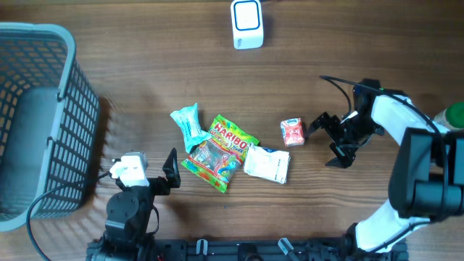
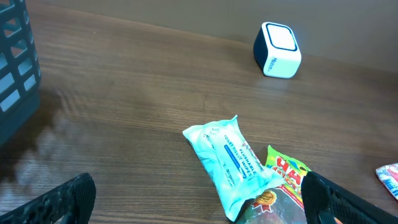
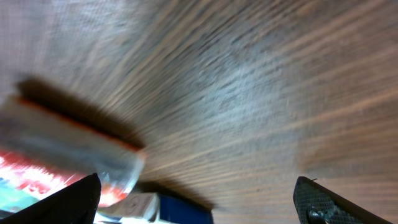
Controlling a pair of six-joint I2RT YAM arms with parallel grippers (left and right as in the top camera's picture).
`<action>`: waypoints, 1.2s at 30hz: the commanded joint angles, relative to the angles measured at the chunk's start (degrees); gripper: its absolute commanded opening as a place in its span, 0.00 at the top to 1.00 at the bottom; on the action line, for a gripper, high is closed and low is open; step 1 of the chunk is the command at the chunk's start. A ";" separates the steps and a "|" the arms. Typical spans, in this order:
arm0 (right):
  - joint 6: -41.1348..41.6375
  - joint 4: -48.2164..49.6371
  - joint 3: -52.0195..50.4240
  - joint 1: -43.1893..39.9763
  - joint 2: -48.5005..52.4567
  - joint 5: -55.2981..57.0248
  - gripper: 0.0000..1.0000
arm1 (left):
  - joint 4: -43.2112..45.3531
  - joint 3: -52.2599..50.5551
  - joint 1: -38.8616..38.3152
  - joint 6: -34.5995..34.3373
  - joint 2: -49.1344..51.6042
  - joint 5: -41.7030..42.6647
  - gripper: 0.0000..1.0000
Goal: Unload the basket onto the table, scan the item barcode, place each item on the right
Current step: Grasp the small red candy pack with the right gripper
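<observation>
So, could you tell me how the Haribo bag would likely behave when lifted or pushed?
The Haribo bag is a crinkled film pouch, so it will probably sag rather than stay stiff. Its glossy surface may slip. It lies flat against the wipes pack, so a push would likely nudge that too.

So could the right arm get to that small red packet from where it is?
Probably yes: its open hand sits just beside the red packet, with only bare table between them.

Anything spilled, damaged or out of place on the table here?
Nothing stands out. The teal wipes pack, Haribo bag, white packet and small red packet lie intact, loosely clustered mid-table; scanner and basket sit apart.
</observation>
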 commanded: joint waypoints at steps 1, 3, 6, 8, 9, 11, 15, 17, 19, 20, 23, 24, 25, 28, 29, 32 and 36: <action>3.19 -0.59 -0.28 0.15 -10.01 -0.42 0.00 | 0.13 -0.26 0.42 0.92 -0.31 0.48 0.00; 5.35 -0.24 -0.31 0.15 -14.78 0.50 0.00 | 0.13 -0.26 0.42 0.92 -0.31 0.48 0.00; 7.41 3.08 -1.07 0.59 -14.25 -0.17 0.00 | 0.15 -0.26 0.42 0.92 -0.31 0.48 0.00; 11.39 5.11 -2.82 2.49 -14.21 0.22 0.00 | 0.13 -0.26 0.42 0.92 -0.31 0.48 0.00; 16.98 6.67 -4.37 4.22 -14.21 1.31 0.00 | 0.15 -0.26 0.42 0.92 -0.31 0.48 0.00; 22.14 11.72 -6.86 7.61 -14.21 1.75 0.00 | 0.15 -0.26 0.42 0.92 -0.31 0.48 0.00; 32.57 14.08 -8.17 11.30 -14.21 8.74 0.00 | 0.15 -0.26 0.42 0.92 -0.31 0.48 0.00; 34.80 14.84 -8.20 11.39 -14.21 9.33 0.00 | 0.13 -0.26 0.42 0.92 -0.31 0.48 0.00; 36.46 15.82 -8.20 11.39 -13.90 10.51 0.01 | 0.13 -0.26 0.42 0.92 -0.31 0.48 0.00; 36.76 16.46 -8.20 11.39 -13.29 10.71 0.01 | 0.13 -0.26 0.42 0.92 -0.31 0.48 0.00; 36.41 17.11 -8.20 11.52 -11.52 8.74 0.02 | 0.13 -0.26 0.42 0.92 -0.31 0.48 0.00; 36.44 17.25 -8.20 11.85 -11.13 8.76 0.02 | 0.15 -0.26 0.42 0.92 -0.31 0.48 0.00; 36.44 17.68 -8.20 12.33 -10.67 8.76 0.01 | 0.13 -0.26 0.42 0.92 -0.31 0.48 0.00; 36.50 20.92 -8.20 13.40 -8.96 9.40 0.02 | 0.15 -0.26 0.42 0.92 -0.31 0.48 0.00; 36.52 21.40 -8.20 13.40 -8.13 9.42 0.03 | 0.15 -0.26 0.42 0.92 -0.31 0.48 0.00; 36.94 21.42 -8.20 13.42 -4.15 9.55 0.32 | 0.13 -0.26 0.42 0.92 -0.31 0.48 0.00; 36.26 21.38 -8.17 13.42 -1.51 11.39 0.96 | 0.13 -0.26 0.42 0.92 -0.31 0.48 0.00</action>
